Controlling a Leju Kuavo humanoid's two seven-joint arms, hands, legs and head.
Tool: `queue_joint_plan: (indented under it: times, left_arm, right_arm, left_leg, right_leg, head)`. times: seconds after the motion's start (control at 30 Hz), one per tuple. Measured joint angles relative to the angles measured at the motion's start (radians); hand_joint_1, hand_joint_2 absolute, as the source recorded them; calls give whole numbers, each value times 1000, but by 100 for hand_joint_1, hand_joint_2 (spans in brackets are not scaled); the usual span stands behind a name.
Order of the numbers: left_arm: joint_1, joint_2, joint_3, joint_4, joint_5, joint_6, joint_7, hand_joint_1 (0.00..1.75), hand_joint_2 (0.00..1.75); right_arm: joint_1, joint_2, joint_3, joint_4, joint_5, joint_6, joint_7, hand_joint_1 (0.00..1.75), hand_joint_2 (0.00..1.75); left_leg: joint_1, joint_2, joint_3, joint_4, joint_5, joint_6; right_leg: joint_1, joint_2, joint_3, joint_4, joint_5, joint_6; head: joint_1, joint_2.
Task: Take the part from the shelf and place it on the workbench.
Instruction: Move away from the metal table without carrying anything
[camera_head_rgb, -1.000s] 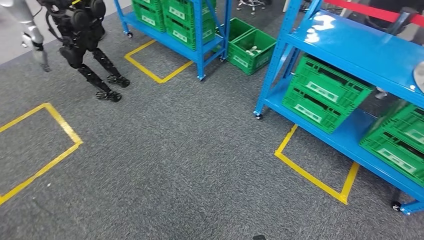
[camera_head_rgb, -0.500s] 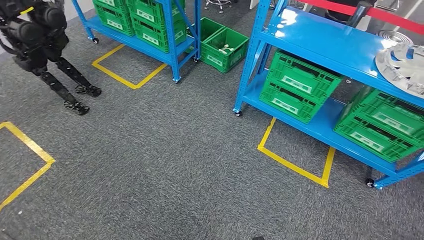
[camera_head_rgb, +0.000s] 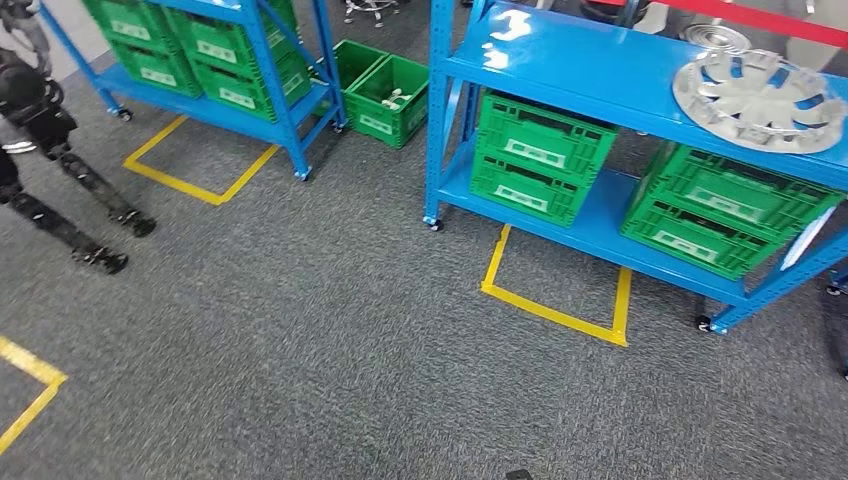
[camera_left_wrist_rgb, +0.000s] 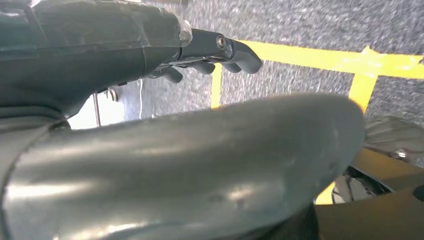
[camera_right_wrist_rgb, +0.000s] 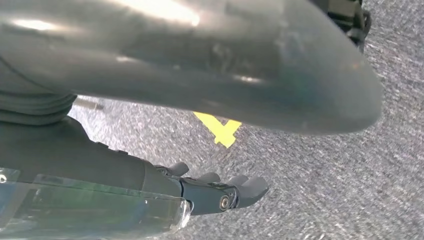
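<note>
The part (camera_head_rgb: 758, 86), a round silver wheel-cover-shaped disc with cut-out vanes, lies flat on the top deck of the nearer blue shelf (camera_head_rgb: 600, 70), toward that deck's right end, with a smaller round metal piece (camera_head_rgb: 716, 38) just behind it. Beneath that deck, two stacked green crates (camera_head_rgb: 540, 158) sit on the lower deck at its left end and a second green stack (camera_head_rgb: 725, 210) sits at the right. A yellow tape rectangle (camera_head_rgb: 556, 300) is marked on the grey carpet directly in front of this shelf. A second blue shelf (camera_head_rgb: 215, 60), also loaded with green crates, stands further left, with two open green crates (camera_head_rgb: 380, 90) on the floor between the two units. Another dark legged robot (camera_head_rgb: 45, 150) stands at the left edge of the head view. The left hand (camera_left_wrist_rgb: 150, 75) hangs over the carpet and yellow tape lines; its fingers (camera_left_wrist_rgb: 235, 52) are extended, lying close side by side and slightly curved, holding nothing. The right hand (camera_right_wrist_rgb: 150, 185) likewise hangs over the carpet, its fingers (camera_right_wrist_rgb: 245, 187) extended side by side with nothing in them.
</note>
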Motion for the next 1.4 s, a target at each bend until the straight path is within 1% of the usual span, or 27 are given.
queue_joint_plan:
  times: [0.07,0.13,0.2,0.23,0.3,0.37,0.4,0.43,0.47,0.5,0.57,0.63,0.7,0.73,0.8,0.87,0.93,0.97,1.0,1.03,1.07,1.1,1.17,1.23,1.27,1.33,1.4]
  left_arm:
    - [0,1,-2,0,1,4,0,0,0]
    - [0,1,-5,0,3,8,4,0,0]
    - [0,1,-8,0,4,9,6,0,0]
    - [-1,2,-9,0,4,9,7,0,0]
    - [-1,2,-9,0,4,10,8,0,0]
    - [0,3,-9,0,5,10,7,0,0]
    - [1,3,-9,0,5,10,7,0,0]
    - [1,4,-9,0,5,10,8,0,0]
    - [1,4,-9,0,6,10,8,0,0]
    - [0,4,-9,0,6,10,8,0,0]
    - [-3,3,-9,0,6,10,8,0,0]
    - [-5,1,-9,0,6,10,7,0,0]
    - [-6,0,-9,0,6,10,7,0,0]
    - [-6,0,-9,0,6,10,7,0,0]
    - [-7,0,-9,0,6,10,7,0,0]
    - [-5,0,-10,0,6,10,7,0,0]
    - [-2,0,-12,0,6,10,7,0,0]
    - [-1,1,-14,0,6,10,7,0,0]
    - [-1,1,-15,0,6,10,8,0,0]
    - [-1,1,-15,0,6,10,8,0,0]
    - [-1,2,-16,0,6,10,8,0,0]
    - [-1,2,-16,0,7,10,8,0,0]
    - [0,2,-16,0,9,10,9,0,0]
    - [0,3,-17,0,11,14,14,0,0]
    - [0,3,-17,0,12,20,17,0,0]
    - [1,4,-17,0,12,31,21,0,0]
    - [2,4,-17,0,12,37,25,0,0]
  right_arm:
    - [0,0,0,0,0,0,0,0,0]
    - [-3,0,0,0,0,0,0,0,0]
    - [-4,0,0,0,1,0,0,0,0]
    - [-2,-1,0,0,1,0,0,0,0]
    - [-2,-1,0,0,1,0,-1,0,0]
    - [-5,-1,0,0,1,0,-1,0,0]
    - [-6,0,0,0,1,0,-1,0,0]
    - [-5,0,0,-1,1,0,-1,0,0]
    - [-3,0,0,-1,1,0,-1,0,0]
    - [0,0,0,-1,1,0,-1,0,0]
    - [2,-1,0,0,1,0,-1,0,0]
    - [-1,-2,0,0,1,0,-1,0,0]
    - [-1,-2,0,0,1,0,-1,0,0]
    - [2,-2,0,0,1,0,-1,0,0]
    - [2,-2,0,0,1,0,-1,0,0]
    - [-2,-2,-1,0,1,-1,-2,0,0]
    - [-4,0,-1,0,1,0,-2,0,0]
    - [-2,0,-1,0,1,0,-2,0,0]
    - [-1,1,-1,0,1,0,-2,0,0]
    - [0,1,-1,0,0,0,-2,0,0]
    - [1,1,-1,0,0,1,-2,0,0]
    - [0,1,-1,0,0,2,-2,0,0]
    - [-3,1,-1,0,0,3,0,0,0]
    - [-4,0,-1,0,1,4,3,0,0]
    - [-3,0,-1,0,1,4,4,0,0]
    - [-4,0,-1,0,1,4,6,0,0]
    - [-8,1,-1,-1,1,4,6,0,0]
  left_leg:
    - [4,-45,49,-126,75,3]
    - [7,-80,81,-198,93,10]
    - [6,-64,89,-207,85,21]
    - [6,-52,92,-210,86,26]
    - [9,-21,99,-216,84,36]
    - [7,12,105,-218,78,44]
    - [6,28,107,-217,75,45]
    - [6,43,110,-217,71,45]
    - [6,55,114,-217,68,44]
    - [6,65,120,-217,64,42]
    - [4,82,131,-218,55,36]
    - [1,96,137,-220,49,27]
    - [-1,111,144,-227,47,18]
    - [0,106,149,-230,44,13]
    - [1,53,141,-199,20,5]
    - [2,-1,82,-89,-33,2]
    - [1,0,11,23,-63,1]
    - [1,3,-6,36,-50,1]
    - [0,3,-4,9,-15,2]
    - [1,-7,16,-50,32,3]
    - [5,-34,39,-109,66,5]
    - [8,-61,61,-162,87,7]
    - [10,-92,81,-201,85,14]
    - [9,-66,89,-208,83,25]
    - [10,-51,93,-211,81,31]
    - [11,-16,101,-215,78,42]
    - [8,19,106,-215,70,48]
  right_leg:
    - [-1,23,3,9,-9,8]
    - [-4,46,-2,17,-16,19]
    - [-7,71,-7,17,-15,30]
    - [-8,73,-9,19,-17,35]
    - [-7,39,-33,69,-48,47]
    - [-10,-16,-97,194,-108,59]
    - [-13,-29,-132,258,-130,64]
    - [-15,-35,-154,296,-135,66]
    - [-16,-38,-156,295,-119,67]
    - [-17,-41,-138,254,-85,65]
    - [-12,-71,-71,117,-14,54]
    - [-2,-101,-32,34,6,40]
    - [3,-96,-28,21,-1,30]
    - [0,-89,-25,14,1,25]
    - [-7,-74,-13,-2,7,13]
    - [-9,-55,-7,-9,8,5]
    - [-7,-31,-4,-8,5,2]
    - [-6,-18,-2,-7,2,2]
    - [-7,-5,1,-5,-1,4]
    - [-8,8,5,-1,-5,8]
    - [-9,20,6,3,-10,13]
    - [-10,31,5,9,-16,18]
    - [-13,53,-1,15,-20,31]
    - [-18,71,-6,15,-20,43]
    - [-17,61,-10,23,-26,48]
    - [-15,10,-48,98,-68,58]
    - [-17,-27,-120,232,-126,68]
  head:
    - [-10,0]
    - [-17,0]
    - [-17,0]
    - [-16,0]
    - [-6,0]
    - [10,0]
    - [14,0]
    - [17,0]
    - [20,0]
    - [24,0]
    - [33,0]
    - [37,0]
    - [37,0]
    - [36,0]
    - [31,0]
    - [17,0]
    - [6,0]
    - [3,0]
    - [0,0]
    - [-4,0]
    - [-10,0]
    - [-15,0]
    - [-19,0]
    - [-17,0]
    - [-14,0]
    - [-2,0]
    - [10,0]
